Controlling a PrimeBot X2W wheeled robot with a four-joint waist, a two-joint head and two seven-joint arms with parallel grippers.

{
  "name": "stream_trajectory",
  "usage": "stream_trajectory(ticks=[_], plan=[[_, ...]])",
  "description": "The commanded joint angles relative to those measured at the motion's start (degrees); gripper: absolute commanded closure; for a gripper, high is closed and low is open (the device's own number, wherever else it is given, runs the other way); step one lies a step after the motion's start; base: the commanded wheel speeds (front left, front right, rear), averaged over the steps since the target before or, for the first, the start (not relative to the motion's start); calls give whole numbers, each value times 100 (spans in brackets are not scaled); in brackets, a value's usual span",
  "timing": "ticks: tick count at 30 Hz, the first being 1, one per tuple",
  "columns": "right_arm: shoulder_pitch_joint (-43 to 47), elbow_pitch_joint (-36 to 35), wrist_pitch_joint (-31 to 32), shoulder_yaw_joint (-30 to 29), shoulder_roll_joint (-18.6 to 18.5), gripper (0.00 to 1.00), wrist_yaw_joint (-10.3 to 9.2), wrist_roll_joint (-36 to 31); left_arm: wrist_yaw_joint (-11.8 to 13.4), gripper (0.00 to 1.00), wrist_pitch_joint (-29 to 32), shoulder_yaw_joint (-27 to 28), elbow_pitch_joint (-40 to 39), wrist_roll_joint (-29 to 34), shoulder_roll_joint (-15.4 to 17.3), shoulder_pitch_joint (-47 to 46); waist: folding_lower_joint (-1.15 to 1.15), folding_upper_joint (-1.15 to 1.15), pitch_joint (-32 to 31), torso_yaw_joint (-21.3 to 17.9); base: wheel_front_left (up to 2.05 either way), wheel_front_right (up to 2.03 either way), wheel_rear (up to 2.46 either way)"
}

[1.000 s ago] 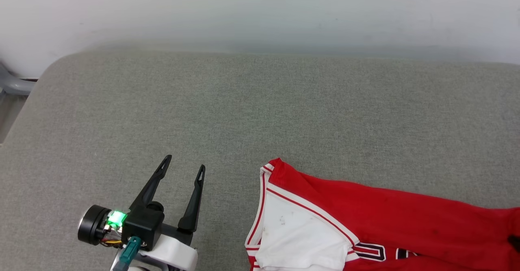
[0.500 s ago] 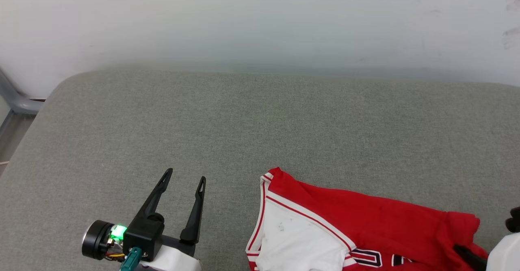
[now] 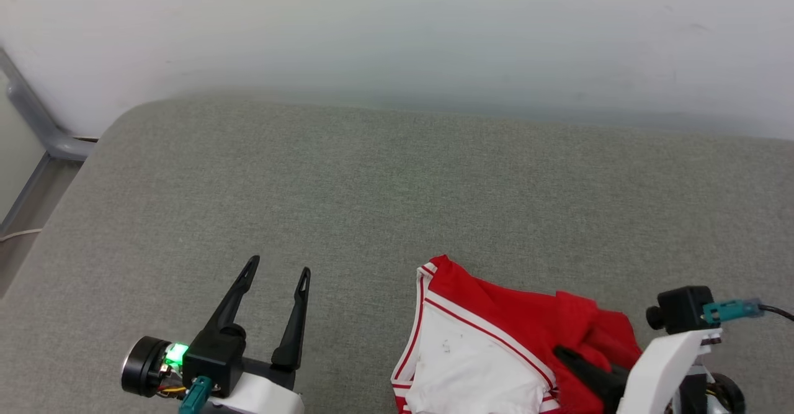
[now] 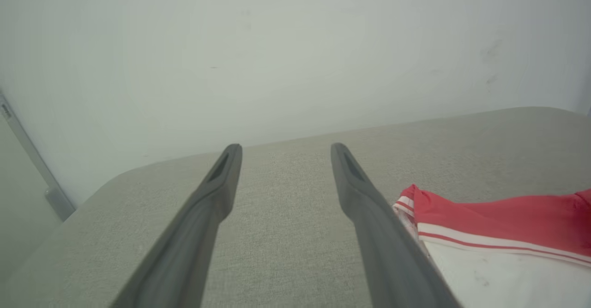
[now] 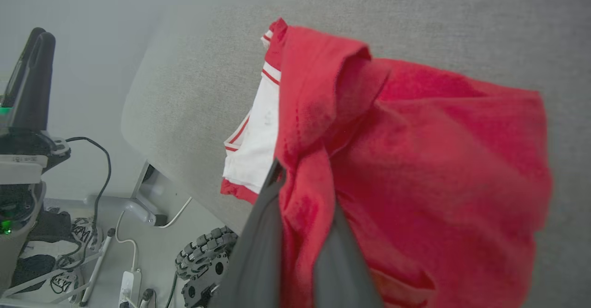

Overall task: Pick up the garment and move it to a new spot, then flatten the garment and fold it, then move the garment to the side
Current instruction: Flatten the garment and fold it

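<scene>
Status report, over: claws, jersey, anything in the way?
Left claw open, apart from jersey. Right claw shut on jersey, cloth bunched. Nothing in the way.

The desk (image 3: pixel 397 184) is viewed from above by the head camera, tilted down toward the wall (image 3: pixel 397 23). The left wrist view is set low along its fingers (image 4: pixel 367 215), facing that wall. The right wrist view is held close over the shirt (image 5: pixel 415 160), with the floor (image 5: pixel 161 275) seen past the desk's edge. Desk and shirt are shared by all three.
</scene>
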Motion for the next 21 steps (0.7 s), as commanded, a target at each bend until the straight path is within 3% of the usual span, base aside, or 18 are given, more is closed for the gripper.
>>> stream_trajectory(ticks=[1, 9, 14, 21], plan=[[-114, 5, -26, 40, 106, 100, -5, -29, -31, 0, -12, 44, -16, 18, 16, -34, 0, 0, 17, 41, 0, 0, 0], [-463, 495, -494, 337, 487, 100, -4, 60, -85, 0, -12, 134, -12, 18, 46, -70, 0, 0, 57, 231, 0, 0, 0], [-719, 1283, -1215, 535, 491, 100, -4, 651, -98, 0, -12, 157, 4, 36, 29, -102, 0, 0, 100, 322, 0, 0, 0], [-1181, 2447, -2047, 951, 488, 100, -4, 849, -138, 0, -12, 155, 24, 48, -9, -145, 0, 0, 179, 419, 0, 0, 0]])
